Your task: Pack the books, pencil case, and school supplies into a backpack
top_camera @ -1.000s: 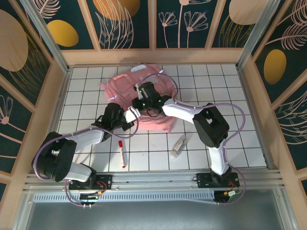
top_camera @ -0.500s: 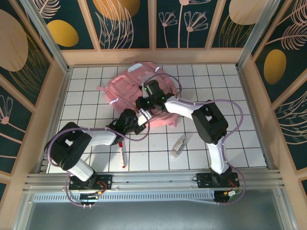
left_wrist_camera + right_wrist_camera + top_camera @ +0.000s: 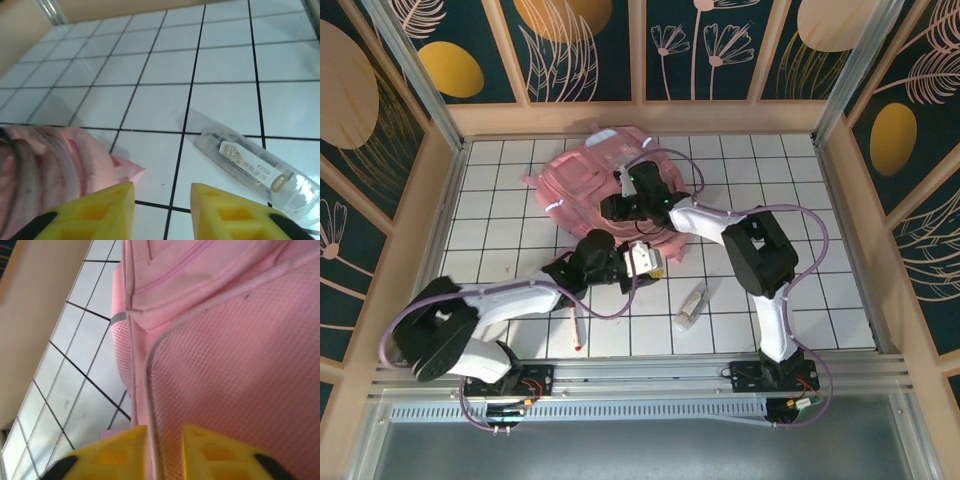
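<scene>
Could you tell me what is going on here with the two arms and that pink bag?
Two robot arms are packing the pink backpack, which lies on the tiled table. The right gripper hovers close over its mesh panel, jaws slightly apart astride a pale trim line. The left gripper is open and empty beside the bag's near edge, facing the clear tube. The red-and-white marker lies loose on the tiles.

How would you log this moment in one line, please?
left hand: open, empty, near clear tube | right hand: slightly open at backpack

backpack blocking centre, clear tube nearby, right tiles open
</scene>
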You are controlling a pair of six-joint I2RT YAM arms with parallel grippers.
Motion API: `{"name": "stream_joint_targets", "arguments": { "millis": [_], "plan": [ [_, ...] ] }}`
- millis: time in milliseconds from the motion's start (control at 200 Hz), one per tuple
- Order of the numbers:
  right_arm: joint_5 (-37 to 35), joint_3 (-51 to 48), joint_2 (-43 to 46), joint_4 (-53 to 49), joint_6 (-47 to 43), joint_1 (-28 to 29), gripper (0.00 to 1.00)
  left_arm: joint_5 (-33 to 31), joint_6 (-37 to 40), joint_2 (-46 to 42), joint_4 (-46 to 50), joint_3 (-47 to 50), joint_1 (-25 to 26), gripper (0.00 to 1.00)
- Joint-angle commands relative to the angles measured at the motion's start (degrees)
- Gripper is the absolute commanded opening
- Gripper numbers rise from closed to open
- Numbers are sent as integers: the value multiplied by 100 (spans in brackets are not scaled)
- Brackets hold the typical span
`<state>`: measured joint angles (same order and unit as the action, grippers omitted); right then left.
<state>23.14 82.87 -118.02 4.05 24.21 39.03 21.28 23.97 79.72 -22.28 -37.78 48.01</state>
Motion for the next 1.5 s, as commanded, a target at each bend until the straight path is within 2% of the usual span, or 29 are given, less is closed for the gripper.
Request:
{"name": "stream_joint_targets", "arguments": {
  "millis": [0,70,150,305,405,576,876,1076,1171,1246,1351,1491],
  "plan": [
    [64,18,517,-159,-9,-255,35,296,893,-721,1251,-74,-476,39],
    [41,7,752,-424,23,-394,40,472,1192,-1171,1597,-24,-1044,45],
    [-10,-93,1077,-751,-6,-545,44,327,1767,-1451,1985,-46,-1483,55],
    [-407,-613,1788,-1277,-311,-730,47,461,2745,-930,2964,-588,-2115,55],
    [-490,-1045,2208,-1587,-632,-730,48,169,3454,-278,3320,-1053,-2227,55],
    [-136,-1564,2603,-2128,-761,-737,48,-108,4502,740,4277,-1981,-2244,56],
    [58,-2332,3065,-2048,-444,-731,47,-581,4915,1342,3649,-1999,-2230,56],
    [77,-2368,3096,-2051,-413,-735,46,-529,4923,1763,3337,-2081,-2239,42],
    [152,-2381,3092,-2007,-399,-738,43,-683,4777,1969,3133,-2160,-2235,25],
    [256,-2391,3056,-1994,-472,-734,43,-777,4667,2081,3090,-2287,-2239,0],
    [112,-2273,2940,-2194,-673,-485,46,-765,4537,1966,2946,-2329,-2235,0],
    [-102,-2081,2767,-2306,-1020,-230,52,-346,4377,1404,2464,-2011,-2248,0]
  ]
}}
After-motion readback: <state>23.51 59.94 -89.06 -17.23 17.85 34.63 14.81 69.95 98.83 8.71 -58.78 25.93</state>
